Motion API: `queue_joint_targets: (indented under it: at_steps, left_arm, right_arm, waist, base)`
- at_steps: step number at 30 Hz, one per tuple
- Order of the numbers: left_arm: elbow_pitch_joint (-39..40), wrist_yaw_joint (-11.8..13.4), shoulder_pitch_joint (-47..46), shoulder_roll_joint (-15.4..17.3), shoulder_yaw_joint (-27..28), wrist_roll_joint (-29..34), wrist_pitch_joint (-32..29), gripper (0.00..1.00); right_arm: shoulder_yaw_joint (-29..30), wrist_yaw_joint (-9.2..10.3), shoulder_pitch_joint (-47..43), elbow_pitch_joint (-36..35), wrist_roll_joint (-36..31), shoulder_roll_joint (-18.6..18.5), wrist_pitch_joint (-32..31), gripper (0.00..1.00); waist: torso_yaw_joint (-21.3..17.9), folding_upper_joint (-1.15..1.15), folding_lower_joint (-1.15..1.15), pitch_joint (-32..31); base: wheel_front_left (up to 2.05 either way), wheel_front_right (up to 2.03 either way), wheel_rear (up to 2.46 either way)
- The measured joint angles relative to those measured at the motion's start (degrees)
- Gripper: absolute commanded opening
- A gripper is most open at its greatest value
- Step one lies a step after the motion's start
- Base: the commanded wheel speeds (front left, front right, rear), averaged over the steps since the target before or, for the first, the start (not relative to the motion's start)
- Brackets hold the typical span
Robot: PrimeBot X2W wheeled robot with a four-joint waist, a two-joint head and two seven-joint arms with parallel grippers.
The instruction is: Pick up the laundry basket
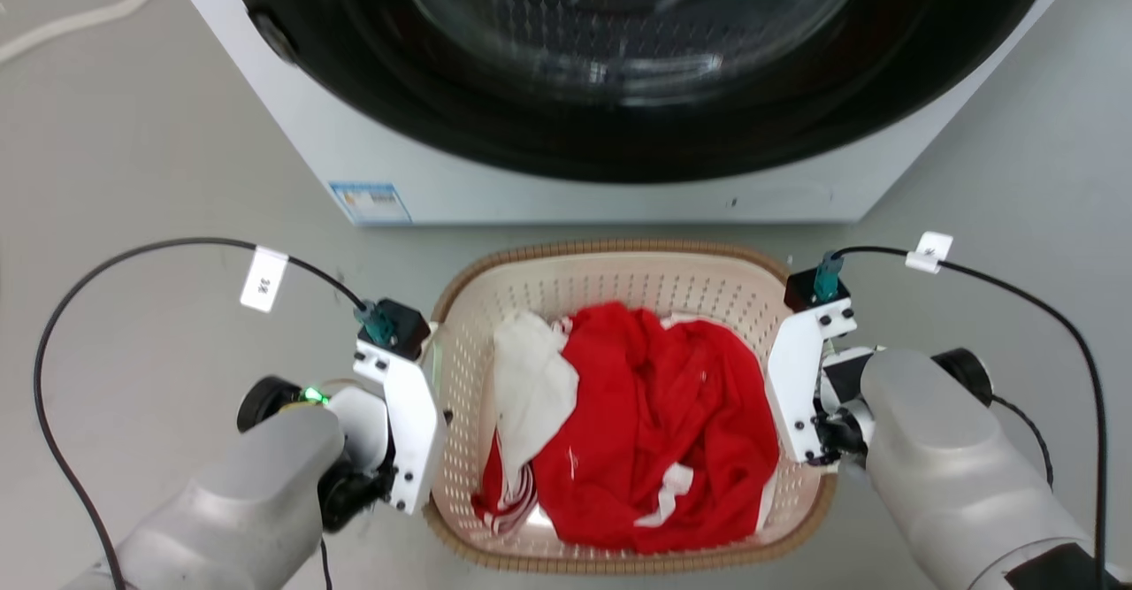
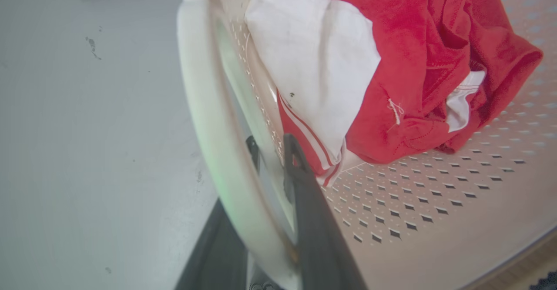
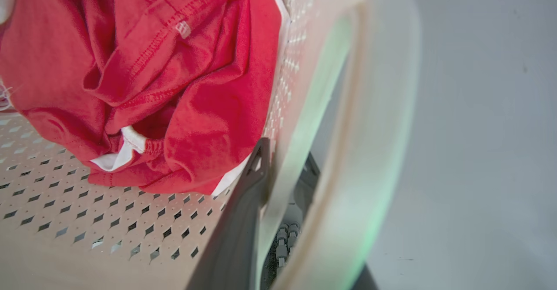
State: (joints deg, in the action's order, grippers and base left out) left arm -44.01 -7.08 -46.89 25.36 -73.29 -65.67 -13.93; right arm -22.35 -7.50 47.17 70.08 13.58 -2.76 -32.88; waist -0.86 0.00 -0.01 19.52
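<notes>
The laundry basket (image 1: 619, 248), cream with perforated walls and a brown woven-look rim, sits between my two arms in front of the washing machine. It holds red clothes (image 1: 654, 422) and a white garment (image 1: 531, 378). My left gripper (image 1: 416, 413) points down over the basket's left wall. In the left wrist view the left gripper (image 2: 274, 148) is closed on that wall, one finger inside and one outside, behind the white handle (image 2: 196, 85). My right gripper (image 1: 796, 386) (image 3: 285, 161) grips the right wall the same way, beside the other handle (image 3: 374, 129).
A white washing machine (image 1: 566, 187) with a dark round door (image 1: 637, 59) stands close behind the basket, a blue label (image 1: 371, 202) at its lower left. Black cables (image 1: 133, 254) loop off both wrists. Grey floor (image 1: 133, 148) lies on both sides.
</notes>
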Motion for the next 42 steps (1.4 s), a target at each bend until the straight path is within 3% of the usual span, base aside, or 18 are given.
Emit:
queue_joint_targets:
  at_steps: [10,20,42]
  left_arm:
    - [3.88,0.03,4.74,1.94,0.07,1.42,-5.04,0.00]
    - [5.58,0.04,7.64,2.60,0.08,0.36,-9.71,0.00]
    - [8.05,0.09,9.66,3.66,0.18,-0.64,-14.02,0.00]
  right_arm:
    - [-5.14,0.01,-3.34,-1.53,4.98,-0.04,-6.57,0.00]
    - [-8.08,0.10,-6.38,-2.49,9.27,-0.14,-10.59,0.00]
    - [-11.21,0.10,-6.55,-1.99,12.71,-0.16,-13.05,0.00]
  waist:
    - [-0.84,0.00,-0.01,-10.24]
    - [-1.88,0.00,0.00,-15.96]
    - [-1.71,0.00,0.01,-19.49]
  base:
    - [0.00,0.00,0.00]
    - [0.00,0.00,0.00]
    - [0.00,0.00,0.00]
